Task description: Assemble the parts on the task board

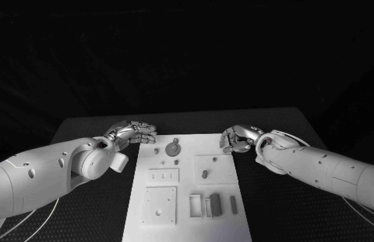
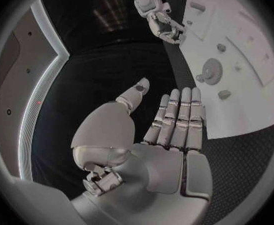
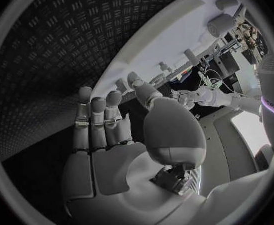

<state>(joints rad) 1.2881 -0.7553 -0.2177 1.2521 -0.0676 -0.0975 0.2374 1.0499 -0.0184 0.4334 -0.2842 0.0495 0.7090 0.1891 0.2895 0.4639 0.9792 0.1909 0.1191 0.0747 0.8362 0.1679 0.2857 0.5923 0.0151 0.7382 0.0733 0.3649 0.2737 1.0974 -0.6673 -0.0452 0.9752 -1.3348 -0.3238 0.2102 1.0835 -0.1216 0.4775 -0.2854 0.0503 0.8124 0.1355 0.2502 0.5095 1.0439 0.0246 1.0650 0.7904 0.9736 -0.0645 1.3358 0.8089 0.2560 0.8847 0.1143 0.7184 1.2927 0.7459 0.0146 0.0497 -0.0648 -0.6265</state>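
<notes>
**A:** Head view first: where does the job stand?

**B:** At the start, I judge. The task board (image 1: 187,185) lies in the middle of the tabletop (image 1: 280,199), its long axis running from the robot's side to the far side. The left robot hand (image 1: 132,132) hovers off the board's far left corner, and the right robot hand (image 1: 238,139) sits at its far right corner. Both grasp nothing.

**A:** Released, then?

**B:** Yes; the wrist views show empty palms, the left fingers straight and slightly apart, the right ones curled.

**A:** And the parts?

**B:** All on the board. A round gear-like part (image 1: 173,149) rests near the far end, a short peg (image 1: 205,173) stands in a square block mid-right, and a long bar (image 1: 233,204) lies at the near right, its length along the board's.

**A:** Next move?

**B:** Probably choosing one loose part, lowering a hand over it and pinching it cleanly. Small pieces leave little room for error.
</notes>
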